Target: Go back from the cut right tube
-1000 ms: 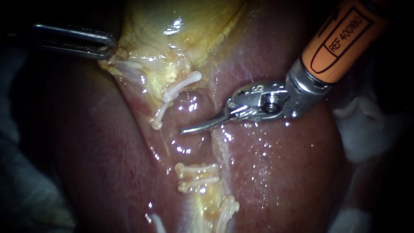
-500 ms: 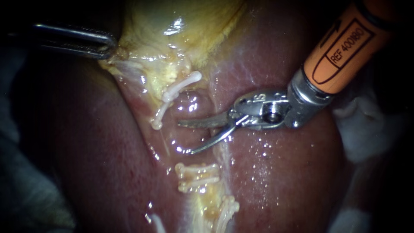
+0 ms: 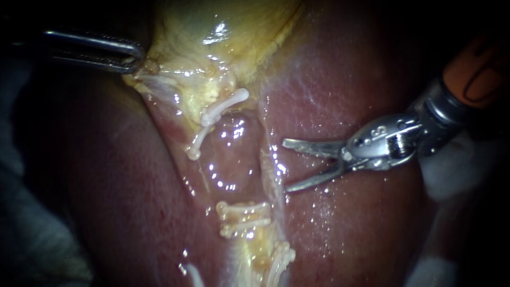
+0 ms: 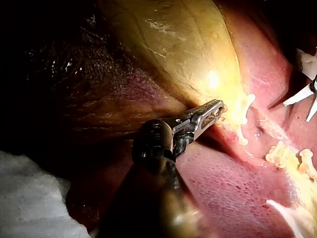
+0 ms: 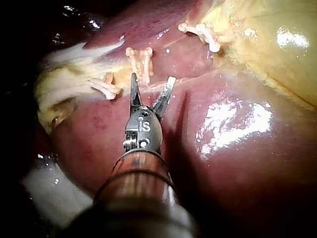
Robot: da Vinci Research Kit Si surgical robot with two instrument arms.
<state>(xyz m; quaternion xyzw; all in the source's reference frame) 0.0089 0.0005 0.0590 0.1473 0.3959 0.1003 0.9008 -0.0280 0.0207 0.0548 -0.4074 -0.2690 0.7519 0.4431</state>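
Right instrument [image 3: 287, 165] hangs with jaws wide apart, gripping nothing; cut tube's lower clipped stump [image 3: 243, 218] lies at seven o'clock, upper clips [image 3: 223, 109] at ten o'clock.

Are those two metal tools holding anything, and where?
The left instrument grips the gallbladder at its narrow yellow end, jaws shut on it. The right instrument has open jaws and holds nothing.

Endoscope view: gallbladder [image 3: 223, 32] lay above, liver [image 3: 345, 223] below and right. Left instrument [image 3: 137, 57] sat at gallbladder's left edge. Upper clips [image 3: 223, 106] lay above lower clips [image 3: 241, 211]; right instrument [image 3: 287, 166] lay right of the gap between them, over liver.
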